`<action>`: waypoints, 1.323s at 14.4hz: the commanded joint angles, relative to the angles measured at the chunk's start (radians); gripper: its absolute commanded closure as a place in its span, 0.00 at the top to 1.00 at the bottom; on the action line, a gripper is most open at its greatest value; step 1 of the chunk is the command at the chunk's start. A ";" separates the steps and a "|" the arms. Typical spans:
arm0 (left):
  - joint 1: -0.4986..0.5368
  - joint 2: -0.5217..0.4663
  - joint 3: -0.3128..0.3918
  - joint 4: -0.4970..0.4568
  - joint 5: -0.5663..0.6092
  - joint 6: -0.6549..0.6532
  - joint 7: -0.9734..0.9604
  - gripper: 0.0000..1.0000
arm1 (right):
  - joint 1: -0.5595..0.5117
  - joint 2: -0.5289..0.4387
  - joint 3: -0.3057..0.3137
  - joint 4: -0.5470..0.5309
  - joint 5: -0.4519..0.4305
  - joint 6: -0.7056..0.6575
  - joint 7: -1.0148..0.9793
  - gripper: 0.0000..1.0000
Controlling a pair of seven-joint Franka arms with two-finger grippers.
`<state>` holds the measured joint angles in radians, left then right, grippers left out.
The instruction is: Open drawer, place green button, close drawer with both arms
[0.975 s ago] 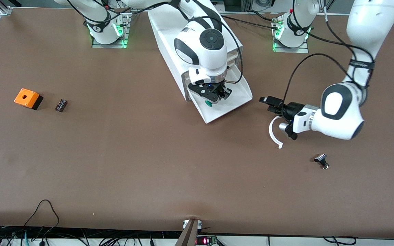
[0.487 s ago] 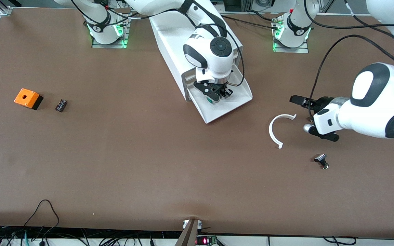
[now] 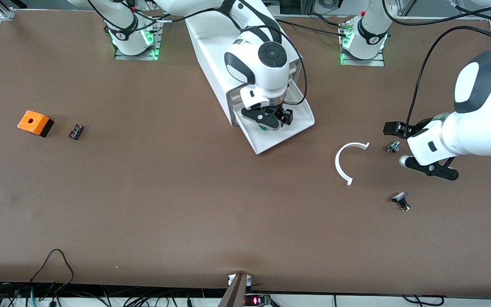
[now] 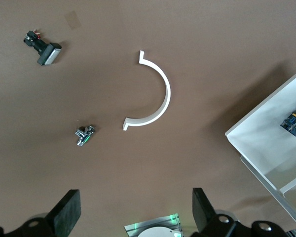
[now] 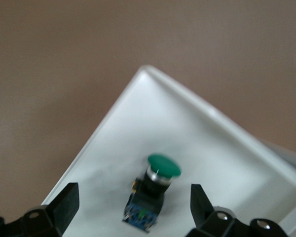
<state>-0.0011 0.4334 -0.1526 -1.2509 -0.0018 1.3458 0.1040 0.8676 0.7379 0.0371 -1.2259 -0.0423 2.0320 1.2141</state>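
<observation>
**Button lying in the open drawer, both grippers free**

The button [image 5: 155, 193] lies on the floor of the drawer [image 3: 290, 132], directly beneath my right gripper [image 3: 271, 118]. My right fingers [image 5: 64, 205] stand apart on either side of it and do not touch it. Its green cap faces the drawer's outer corner and its blue rear end faces my wrist. In the front view only a sliver of the green cap shows under my right gripper.

The drawer is pulled out from the bottom of the white cabinet [image 3: 211, 55], and my right gripper hangs over its middle, away from the cabinet face.

My left gripper [image 3: 416, 149] waits above the table toward the left arm's end, well apart from the drawer. Its fingers [image 4: 66, 212] are spread wide and hold nothing. Just beside it on the table lies a small silver-and-black button [image 3: 393, 147]. A second small button [image 3: 400, 200] with a flat silver cap lies nearer to the front camera than the first. A white curved strip [image 3: 342, 160] lies flat on the table between my left gripper and the drawer, touching neither.

Well apart from my right gripper, toward the right arm's end of the table, an orange box [image 3: 34, 123] with a hole in its top stands on a black base. A small dark component [image 3: 76, 131] lies just beside it.
</observation>
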 commanded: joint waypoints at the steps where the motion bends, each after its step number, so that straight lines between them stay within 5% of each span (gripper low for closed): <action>1: -0.007 0.042 0.008 0.065 0.023 -0.016 0.000 1.00 | -0.134 -0.095 -0.005 0.009 0.010 -0.084 -0.308 1.00; 5: -0.025 0.070 0.002 0.021 0.013 0.021 -0.115 1.00 | -0.254 -0.190 -0.037 -0.012 0.005 -0.139 -0.554 1.00; 14: -0.094 0.065 -0.173 -0.459 -0.012 0.642 -0.877 0.98 | -0.312 -0.370 -0.322 -0.087 0.015 -0.361 -1.014 1.00; 16: -0.161 0.062 -0.173 -0.568 -0.010 0.806 -0.972 0.97 | -0.352 -0.393 -0.353 -0.089 0.108 -0.439 -1.054 1.00; 19: -0.221 0.073 -0.171 -0.645 -0.010 0.978 -1.072 0.97 | -0.422 -0.439 -0.355 -0.090 0.130 -0.478 -1.122 1.00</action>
<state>-0.2020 0.5342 -0.3308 -1.8326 -0.0169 2.2439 -0.9060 0.4985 0.3547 -0.3329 -1.2839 0.0566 1.5774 0.1360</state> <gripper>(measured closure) 0.031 0.000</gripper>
